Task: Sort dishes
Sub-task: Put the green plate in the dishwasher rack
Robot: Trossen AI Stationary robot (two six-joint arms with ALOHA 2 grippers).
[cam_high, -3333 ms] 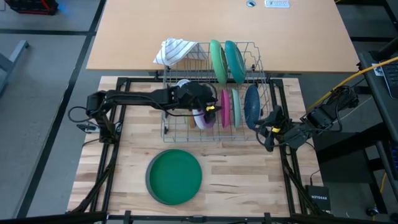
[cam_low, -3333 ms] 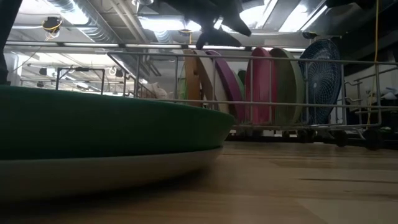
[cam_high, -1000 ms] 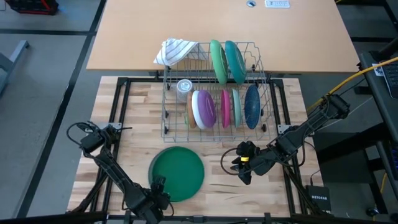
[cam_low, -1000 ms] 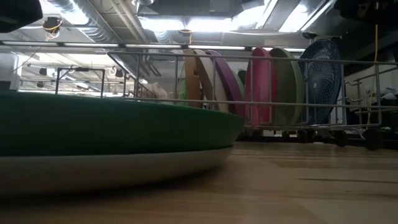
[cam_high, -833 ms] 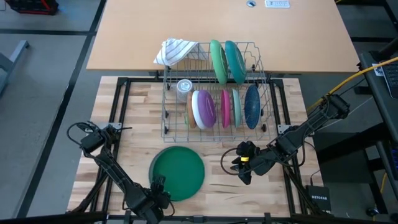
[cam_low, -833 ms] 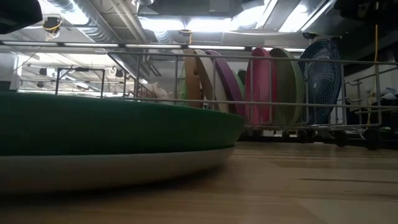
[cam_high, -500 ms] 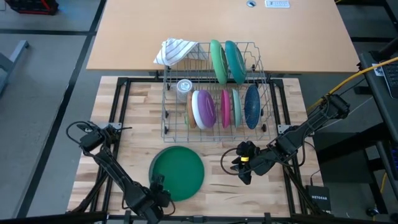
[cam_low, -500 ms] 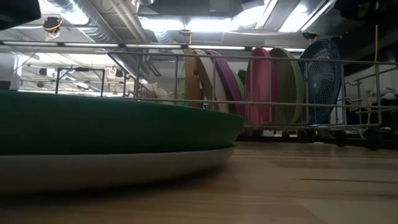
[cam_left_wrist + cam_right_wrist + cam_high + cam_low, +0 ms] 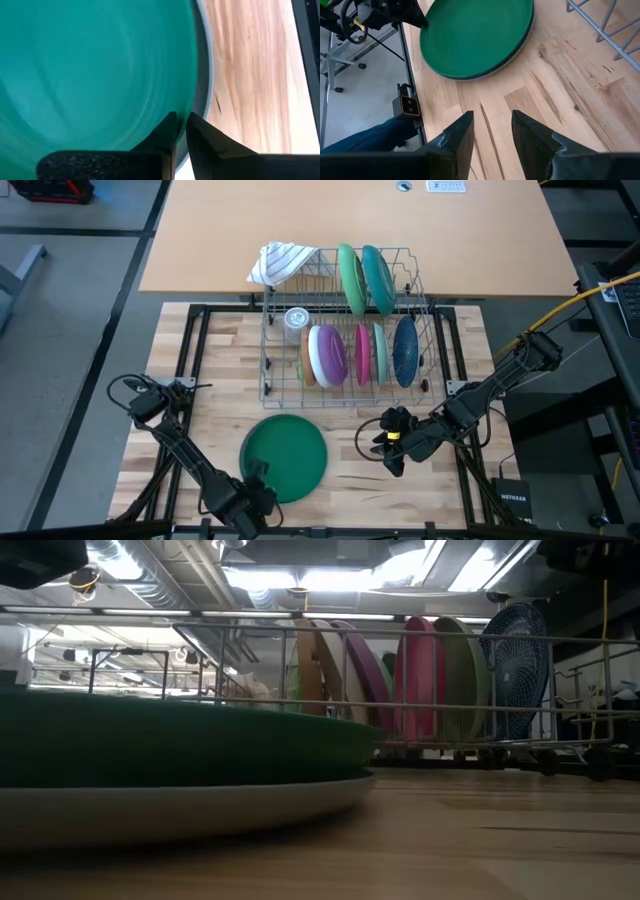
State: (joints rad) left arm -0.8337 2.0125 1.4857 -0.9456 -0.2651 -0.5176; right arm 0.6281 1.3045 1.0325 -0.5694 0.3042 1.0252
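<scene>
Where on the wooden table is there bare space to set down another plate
Bare wood lies left of the green plate and below the dish rack on that side. A narrower strip runs between the plate and the right gripper. The rack itself is crowded with upright dishes. The plate's near edge is taken: the left gripper has its jaws closing on the rim.

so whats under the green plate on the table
A second, pale plate lies directly under the green plate; only its rim shows. Anything beneath the stack is covered.

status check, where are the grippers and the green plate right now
Left gripper pinched on green plate rim, near table edge. Right gripper open, idle over bare wood. Rack clear of both.
</scene>
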